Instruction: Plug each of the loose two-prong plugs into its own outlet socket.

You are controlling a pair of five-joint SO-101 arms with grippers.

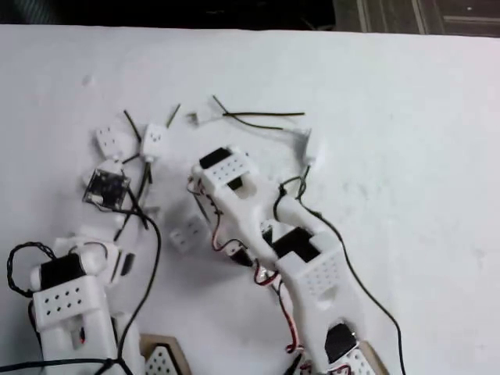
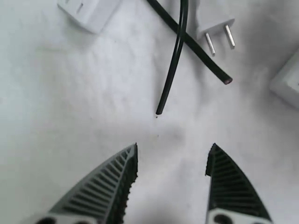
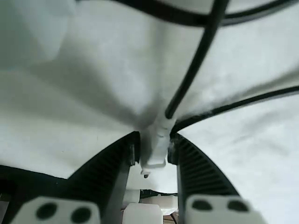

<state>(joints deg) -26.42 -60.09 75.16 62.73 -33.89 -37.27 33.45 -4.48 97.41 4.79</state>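
1. The left gripper stands spread above the bare desk, with nothing between its jaws.
2. A loose two-prong plug is seen ahead of it and a little off its centre line, lying flat and apart from the gripper. Its long axis runs roughly along the gripper's line of reach, and the prongs point back toward the jaws.
3. Two black cord stubs are crossed just beside this plug. Their cut ends lie between the plug and the gripper.
4. An outlet socket lies beyond the cords on the far side from the plug. A white block near the plug is judged to be another socket.
5. The right gripper is pressed onto a white plug, which is pinched across its body. A black cord leads away from it. Which way its socket lies cannot be told.
6. The left arm is judged the nearer to the loose plug. A grasp across the plug's body, clear of the cords, is judged to be called for.
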